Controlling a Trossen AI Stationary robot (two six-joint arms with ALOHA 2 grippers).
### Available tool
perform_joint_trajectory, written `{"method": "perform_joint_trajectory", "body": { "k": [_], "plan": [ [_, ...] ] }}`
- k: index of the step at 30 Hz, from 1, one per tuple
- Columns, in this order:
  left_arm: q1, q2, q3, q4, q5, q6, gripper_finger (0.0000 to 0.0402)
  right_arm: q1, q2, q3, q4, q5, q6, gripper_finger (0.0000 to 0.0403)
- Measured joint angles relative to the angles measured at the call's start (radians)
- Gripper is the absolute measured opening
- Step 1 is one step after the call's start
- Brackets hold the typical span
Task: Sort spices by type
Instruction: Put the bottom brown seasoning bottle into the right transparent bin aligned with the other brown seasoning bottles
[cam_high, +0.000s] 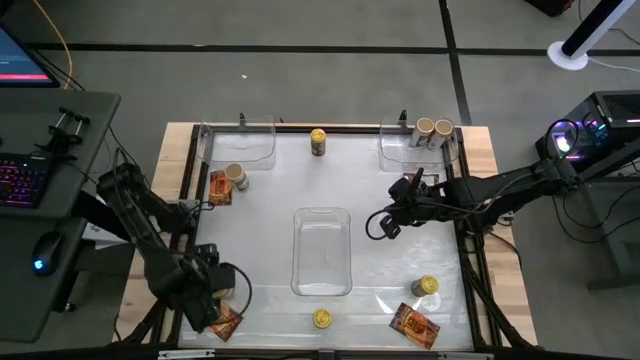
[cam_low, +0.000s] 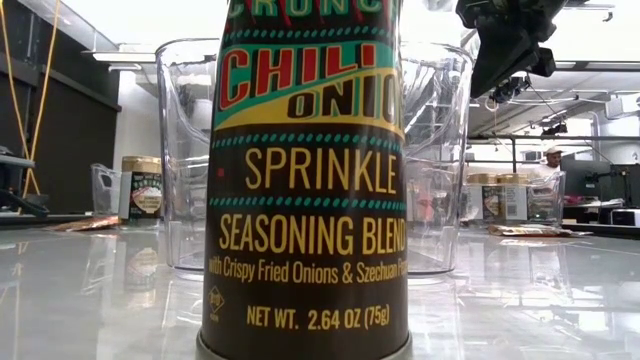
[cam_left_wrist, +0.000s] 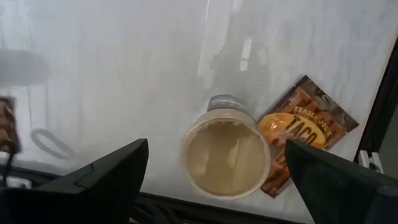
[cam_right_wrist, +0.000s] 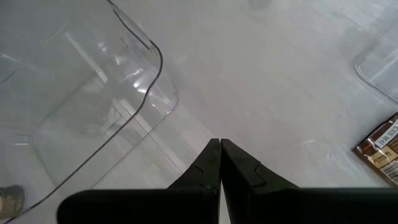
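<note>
Tabletop's taco packet (cam_left_wrist: 298, 140) half behind beige-lidded jar (cam_left_wrist: 227, 155)

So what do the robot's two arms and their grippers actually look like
Both arms are black, jointed segments with black cables looping alongside. The left gripper has two broad, flat black fingers with angular edges. The right gripper has two black fingers that taper to points, with stepped notches along their outer edges. No markings are visible on either.
</note>
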Motion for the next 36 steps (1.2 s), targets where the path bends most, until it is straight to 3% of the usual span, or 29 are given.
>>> {"method": "perform_joint_trajectory", "body": {
  "k": [8,14,29,36],
  "plan": [
    [-0.030,0.028,0.000,0.021,0.023,-0.072,0.0365,0.000,0.000,0.000,0.000,0.000,0.000,0.0000],
    [-0.065,0.025,-0.004,0.011,-0.017,-0.092,0.0365,0.000,0.000,0.000,0.000,0.013,-0.008,0.0000],
    [-0.064,0.026,-0.156,0.161,0.032,-0.118,0.0365,0.000,0.000,0.000,0.000,0.019,0.003,0.0000],
    [-0.064,0.025,-0.164,0.179,0.026,-0.133,0.0350,0.000,0.000,0.000,0.000,0.019,0.003,0.0000]
  ]
}}
